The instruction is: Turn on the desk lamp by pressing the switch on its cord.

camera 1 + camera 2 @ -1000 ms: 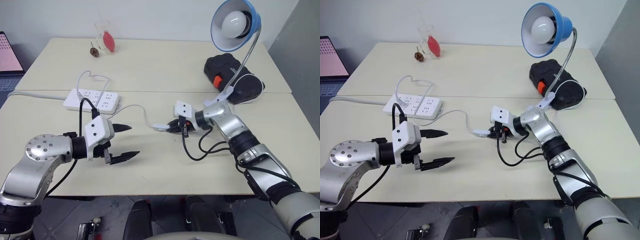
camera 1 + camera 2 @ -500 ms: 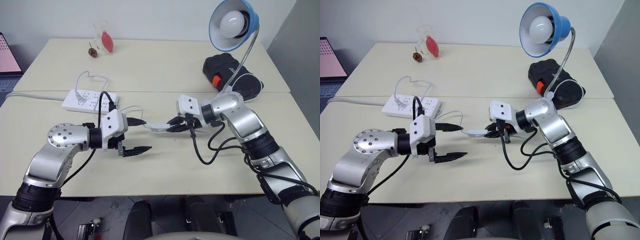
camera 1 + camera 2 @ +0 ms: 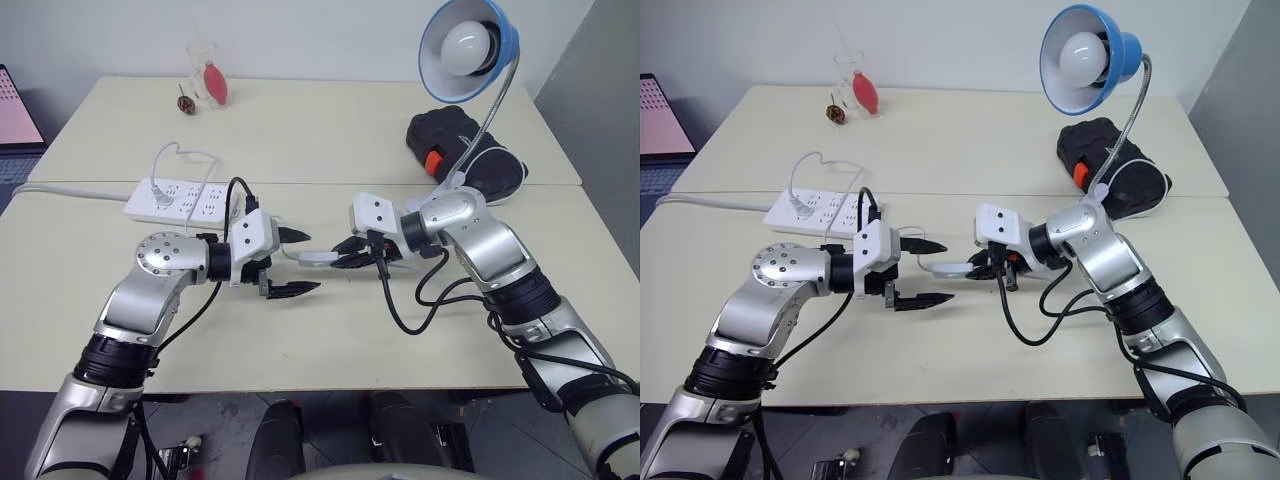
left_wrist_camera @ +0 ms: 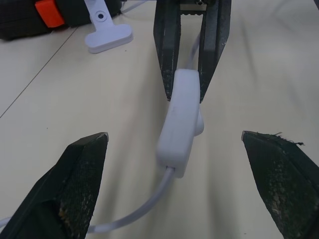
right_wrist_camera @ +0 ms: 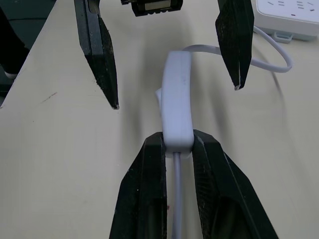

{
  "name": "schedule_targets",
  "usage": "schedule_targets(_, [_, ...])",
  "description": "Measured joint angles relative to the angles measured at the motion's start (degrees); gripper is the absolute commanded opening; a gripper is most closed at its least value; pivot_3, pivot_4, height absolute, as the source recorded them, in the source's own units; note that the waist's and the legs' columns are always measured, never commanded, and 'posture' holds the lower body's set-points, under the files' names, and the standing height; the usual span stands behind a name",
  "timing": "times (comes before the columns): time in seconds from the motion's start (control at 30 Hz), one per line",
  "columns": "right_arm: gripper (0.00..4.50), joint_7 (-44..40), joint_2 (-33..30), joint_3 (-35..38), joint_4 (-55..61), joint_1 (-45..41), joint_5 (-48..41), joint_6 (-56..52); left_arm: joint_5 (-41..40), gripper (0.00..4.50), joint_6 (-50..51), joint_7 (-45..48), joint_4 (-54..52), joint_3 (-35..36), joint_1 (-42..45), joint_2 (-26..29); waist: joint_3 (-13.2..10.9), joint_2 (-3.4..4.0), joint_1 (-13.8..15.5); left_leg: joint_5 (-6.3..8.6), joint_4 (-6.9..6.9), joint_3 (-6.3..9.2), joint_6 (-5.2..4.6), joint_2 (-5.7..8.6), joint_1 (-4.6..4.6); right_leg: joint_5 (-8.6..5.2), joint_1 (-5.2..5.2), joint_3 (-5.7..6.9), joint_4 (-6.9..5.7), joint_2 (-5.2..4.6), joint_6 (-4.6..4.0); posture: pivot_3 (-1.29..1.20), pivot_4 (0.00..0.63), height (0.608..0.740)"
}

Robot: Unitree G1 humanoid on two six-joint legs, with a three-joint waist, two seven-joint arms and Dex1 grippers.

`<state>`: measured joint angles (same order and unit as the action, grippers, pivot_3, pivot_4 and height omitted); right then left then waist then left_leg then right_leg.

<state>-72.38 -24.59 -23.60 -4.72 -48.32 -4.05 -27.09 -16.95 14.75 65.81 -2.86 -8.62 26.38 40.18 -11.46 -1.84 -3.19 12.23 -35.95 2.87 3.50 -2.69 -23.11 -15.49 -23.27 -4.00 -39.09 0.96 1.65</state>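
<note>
The desk lamp (image 3: 470,45) with its blue shade and white bulb stands unlit at the back right, its white clamp (image 3: 448,186) on the table. Its thin white cord (image 3: 902,227) loops from the power strip to the switch (image 3: 317,256), a small white oblong held just above the tabletop. My right gripper (image 3: 343,253) is shut on the switch's near end, fingers (image 5: 149,164) pinching both sides. My left gripper (image 3: 298,262) is open and points at the switch from the other side, its fingertips (image 4: 84,164) spread wide on either side of the free end, not touching it.
A white power strip (image 3: 182,199) lies at the left with one plug in it. A black case with an orange button (image 3: 462,158) sits behind the lamp clamp. A glass with a red object (image 3: 208,74) stands at the far back. A black cable (image 3: 410,300) hangs from my right wrist.
My left gripper has moved right and forward, from well left of the switch to straddling its free end. My right gripper drew back slightly and lifted, still holding the switch.
</note>
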Motion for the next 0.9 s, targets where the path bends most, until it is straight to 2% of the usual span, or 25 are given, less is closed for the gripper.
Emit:
schedule_targets(0.1, [0.39,0.00,0.00,-0.09,0.03,0.08,-0.01,-0.03,0.13,4.50,0.00,0.05,0.21,-0.02,0.42,-0.30,0.00,0.00,0.00,0.00,0.00,0.00,0.00,0.00,0.00,0.00,0.00,-0.01,0.00,0.00,0.00,0.00,0.150,0.740])
schedule_targets(0.2, [0.39,-0.01,0.00,-0.15,0.04,0.08,-0.01,-0.03,0.27,4.05,0.01,0.11,0.21,-0.09,0.43,-0.51,0.00,0.00,-0.01,0.00,0.00,0.00,0.00,0.00,0.00,0.00,0.00,0.00,0.00,0.00,0.00,0.00,0.150,0.740])
schedule_targets(0.47, [0.39,-0.06,0.00,-0.21,0.19,0.09,-0.03,-0.03,1.65,2.20,-0.10,0.10,0.76,-0.70,1.21,-0.82,0.00,0.00,-0.02,0.00,0.00,0.00,0.00,0.00,0.00,0.00,0.00,0.00,0.00,0.00,0.00,0.00,0.150,0.740])
schedule_targets(0.7, [0.39,0.33,-0.48,-0.19,0.27,0.09,0.05,-0.07,3.14,0.76,-1.51,1.20,1.46,-1.74,1.54,-1.22,0.00,0.00,0.00,0.00,0.00,0.00,0.00,0.00,0.00,0.00,0.00,0.00,0.00,0.00,0.00,0.00,0.150,0.740])
schedule_targets(0.8, [0.39,-0.03,-0.85,-0.26,0.29,0.09,0.07,-0.07,3.83,0.53,-2.63,1.77,1.66,-2.43,1.56,-1.22,0.00,0.00,-0.01,0.00,0.00,0.00,0.00,0.00,-0.01,0.00,0.00,-0.01,0.01,0.00,0.00,0.00,0.150,0.740])
schedule_targets(0.9, [0.39,-0.04,-0.85,-0.26,0.36,0.09,0.07,-0.06,4.22,0.51,-3.67,2.27,2.28,-2.43,1.84,-1.23,0.00,0.00,-0.01,0.00,0.00,0.01,0.00,0.00,0.00,0.00,0.00,0.00,0.00,0.00,0.00,0.00,0.150,0.740])
